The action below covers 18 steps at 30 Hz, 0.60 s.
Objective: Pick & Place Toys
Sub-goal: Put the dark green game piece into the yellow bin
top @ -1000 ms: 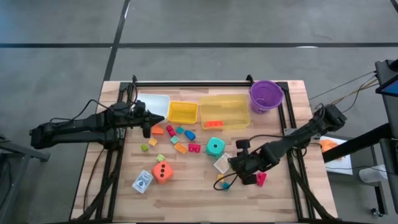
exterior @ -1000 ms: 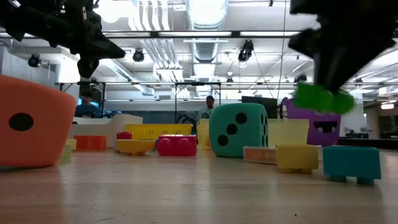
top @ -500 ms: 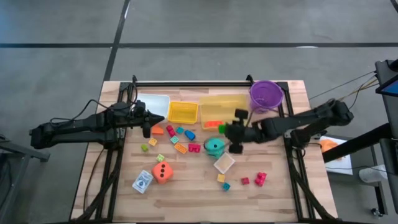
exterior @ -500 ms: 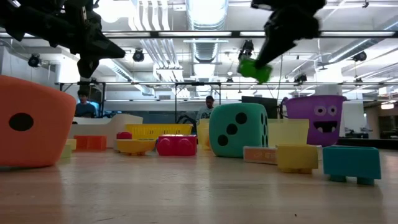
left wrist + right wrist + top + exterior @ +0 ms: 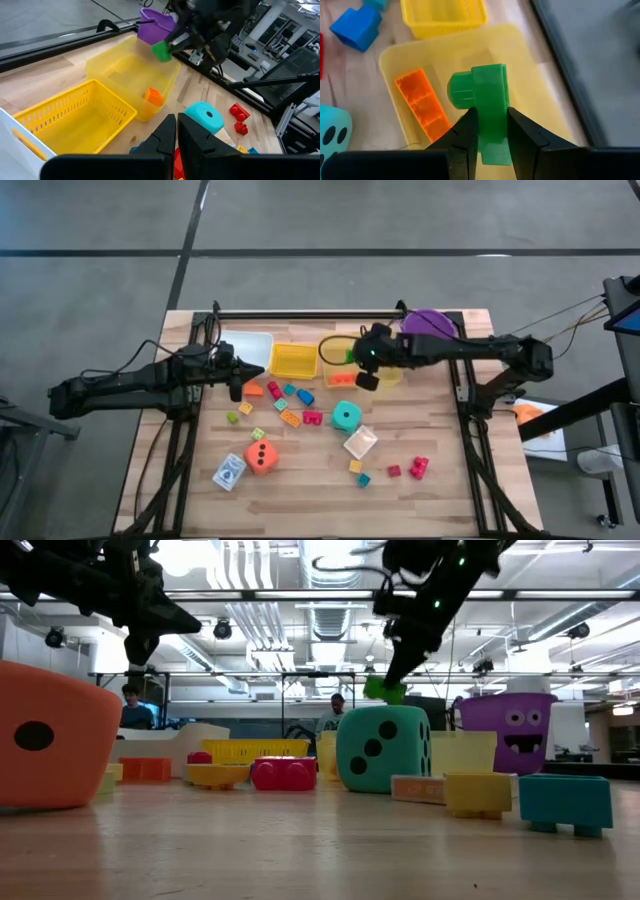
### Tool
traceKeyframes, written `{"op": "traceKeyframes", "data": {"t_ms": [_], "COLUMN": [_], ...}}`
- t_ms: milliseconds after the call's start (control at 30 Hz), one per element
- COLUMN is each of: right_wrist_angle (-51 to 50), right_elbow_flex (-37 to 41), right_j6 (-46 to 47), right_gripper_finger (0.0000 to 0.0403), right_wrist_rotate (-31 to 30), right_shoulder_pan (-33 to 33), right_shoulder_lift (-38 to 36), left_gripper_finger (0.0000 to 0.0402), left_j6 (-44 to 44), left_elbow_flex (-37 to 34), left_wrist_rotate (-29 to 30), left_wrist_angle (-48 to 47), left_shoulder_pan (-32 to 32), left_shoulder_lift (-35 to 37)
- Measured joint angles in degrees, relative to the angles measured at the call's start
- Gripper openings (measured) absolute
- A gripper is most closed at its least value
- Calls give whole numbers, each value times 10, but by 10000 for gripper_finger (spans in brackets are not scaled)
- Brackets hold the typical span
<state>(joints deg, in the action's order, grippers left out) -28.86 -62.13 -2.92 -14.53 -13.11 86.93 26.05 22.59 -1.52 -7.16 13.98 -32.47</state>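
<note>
While the right gripper (image 5: 489,135) hangs over the translucent yellow bin (image 5: 385,370), its fingers are clamped on a green brick (image 5: 487,100), held in the air above the bin. An orange brick (image 5: 420,102) lies inside that bin. Left gripper (image 5: 176,135) sits by the yellow basket (image 5: 293,360), fingers pressed together, holding nothing. Teal die (image 5: 346,416), orange die (image 5: 261,457), card box (image 5: 229,472) and other small bricks lie scattered on the table (image 5: 300,500). Purple bucket (image 5: 435,321) stands at the far right corner.
</note>
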Motion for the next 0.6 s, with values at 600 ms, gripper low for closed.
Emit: {"op": "traceKeyframes", "data": {"t_ms": [600], "right_wrist_angle": [44], "right_elbow_flex": [-33], "right_j6": [-28], "right_gripper_finger": [77], "right_wrist_rotate": [41], "right_shoulder_pan": [-29], "right_shoulder_lift": [152], "left_gripper_finger": [19], "left_j6": [0], "left_elbow_flex": [0], "left_wrist_rotate": [0], "left_wrist_angle": [0], "left_shoulder_pan": [0], "left_shoulder_lift": [0]}}
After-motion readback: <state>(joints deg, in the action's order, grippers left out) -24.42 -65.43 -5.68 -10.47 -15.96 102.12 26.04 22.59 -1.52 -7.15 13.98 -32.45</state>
